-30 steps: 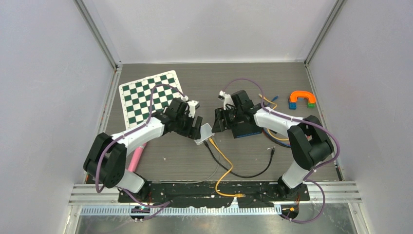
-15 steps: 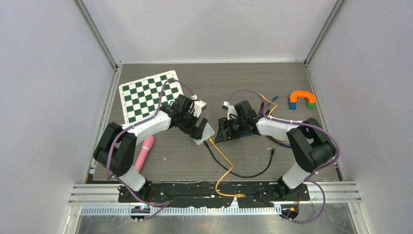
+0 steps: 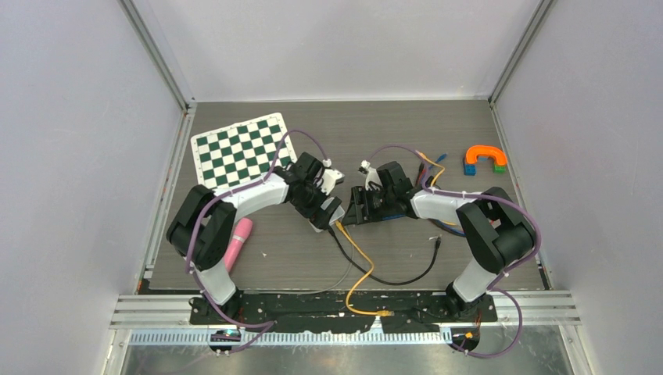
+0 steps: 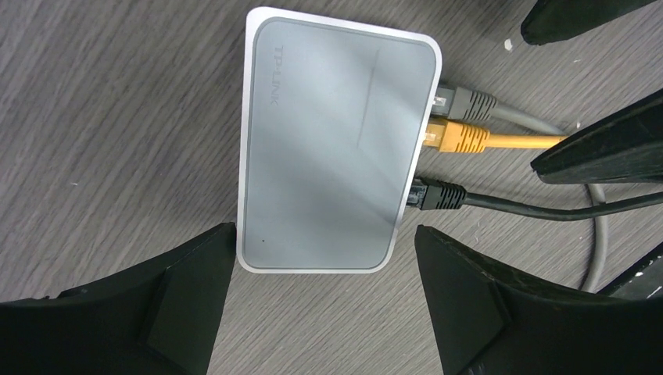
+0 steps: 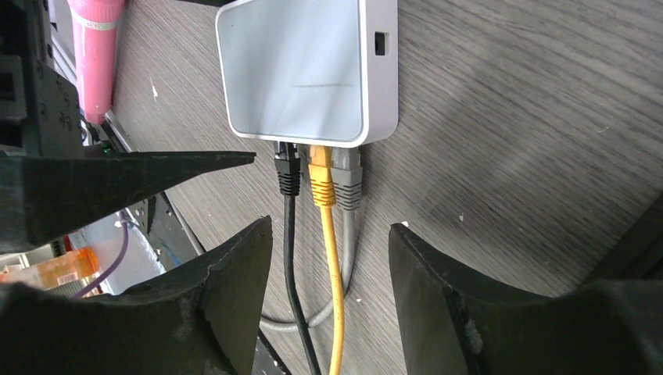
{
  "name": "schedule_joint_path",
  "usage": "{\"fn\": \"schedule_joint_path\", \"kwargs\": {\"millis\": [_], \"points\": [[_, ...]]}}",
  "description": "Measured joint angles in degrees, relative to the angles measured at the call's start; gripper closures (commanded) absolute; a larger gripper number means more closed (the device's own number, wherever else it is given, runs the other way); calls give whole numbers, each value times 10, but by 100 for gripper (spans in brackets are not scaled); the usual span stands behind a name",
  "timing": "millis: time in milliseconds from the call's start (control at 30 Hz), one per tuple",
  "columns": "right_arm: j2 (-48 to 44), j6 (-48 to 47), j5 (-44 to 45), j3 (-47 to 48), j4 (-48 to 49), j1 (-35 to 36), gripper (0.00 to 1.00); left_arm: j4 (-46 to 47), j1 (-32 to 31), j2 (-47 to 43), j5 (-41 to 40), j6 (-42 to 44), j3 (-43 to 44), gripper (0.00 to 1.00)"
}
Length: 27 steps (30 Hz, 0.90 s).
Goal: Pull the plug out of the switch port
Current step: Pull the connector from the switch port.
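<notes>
1. A chessboard [image 3: 242,152] lies in the upper left of the top view, with a pink tube [image 3: 238,241] below it.
2. At centre, the left gripper [image 4: 324,269] hangs over the switch [image 4: 332,141], fingers spread wide on either side, gripping nothing.
3. Three plugs sit side by side in the switch: grey plug [image 4: 469,101], yellow plug [image 4: 457,137], black plug [image 4: 438,195].
4. Just right, the right gripper [image 5: 328,250] is spread too, straddling the cables behind those plugs.
5. An orange arch [image 3: 485,156] lies at upper right.
</notes>
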Motion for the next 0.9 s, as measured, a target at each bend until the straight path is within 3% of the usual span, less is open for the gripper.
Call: {"fn": "schedule_joint_path", "kwargs": {"millis": [467,533,600,900], "points": [[41,56,-19,-6,54,-13,45,-54,-8,42,-25,4,47,38],[46,61,-22,-6,59,-15,46,-54,-8,42,-26,4,47,34],[52,67,-26,-5,67,-15,47,-55,-9,42,-26,5,47,24],[92,86,-45,21,95,-16,50,-68,-13,42,-29,9,47,17]]}}
